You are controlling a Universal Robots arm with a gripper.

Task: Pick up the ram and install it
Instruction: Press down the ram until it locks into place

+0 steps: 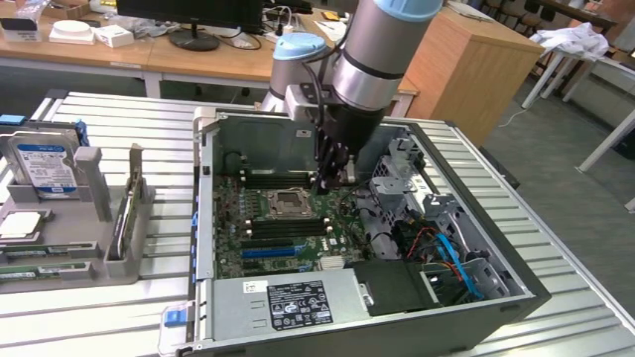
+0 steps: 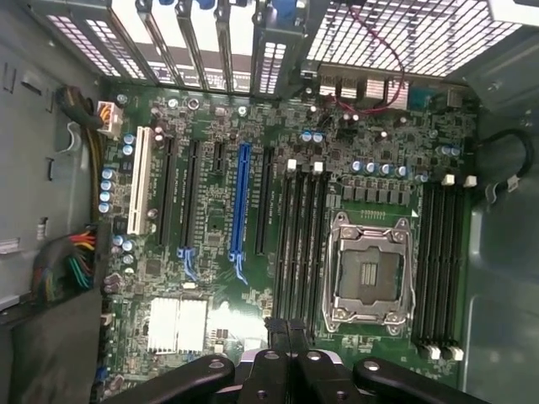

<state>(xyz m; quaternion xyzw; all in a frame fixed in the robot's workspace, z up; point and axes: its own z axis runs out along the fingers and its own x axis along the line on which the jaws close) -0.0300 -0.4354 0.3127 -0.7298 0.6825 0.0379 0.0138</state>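
The gripper point(image 1: 332, 178), fingers pinched nearly together on what may be the thin ram stick point(image 2: 286, 332), hangs over the motherboard point(image 2: 253, 252), its empty slots point(image 2: 299, 244) at twelve o'clock.

A lab: wooden desks point(image 1: 198, 56), monitor point(image 1: 189, 15) (robot workbench point(image 1: 555, 245))
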